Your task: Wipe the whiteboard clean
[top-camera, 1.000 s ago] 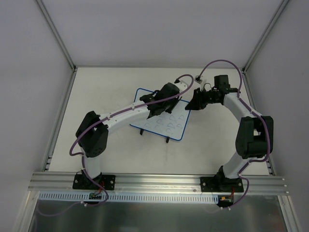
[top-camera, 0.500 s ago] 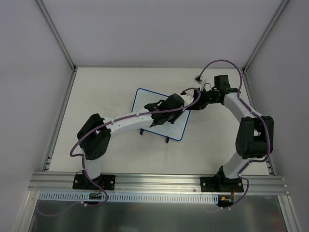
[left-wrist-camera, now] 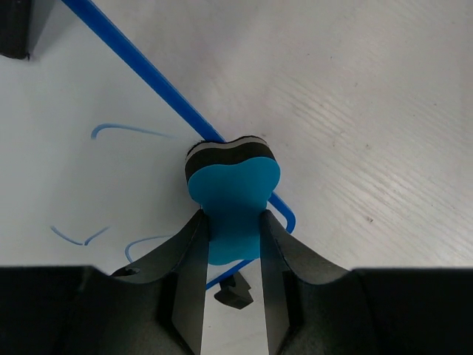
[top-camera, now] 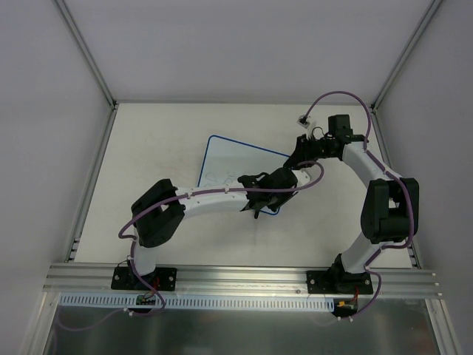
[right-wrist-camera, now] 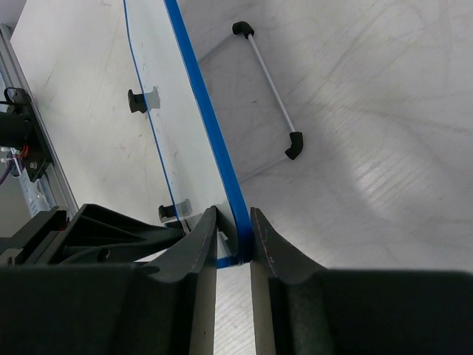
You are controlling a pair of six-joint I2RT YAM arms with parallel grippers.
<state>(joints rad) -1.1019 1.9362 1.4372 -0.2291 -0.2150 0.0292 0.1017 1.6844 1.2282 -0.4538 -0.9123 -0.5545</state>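
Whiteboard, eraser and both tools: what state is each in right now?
whiteboard: not clean, a few blue strokes show near its corner.
eraser: clamped in the left tool, its dark pad end at the board's blue rim.
left tool: shut on the eraser.
right tool: shut on the whiteboard's blue rim.

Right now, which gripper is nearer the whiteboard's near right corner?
Left. The left gripper holds the blue eraser on the rim beside that corner; the right gripper clamps the whiteboard at its far right edge.
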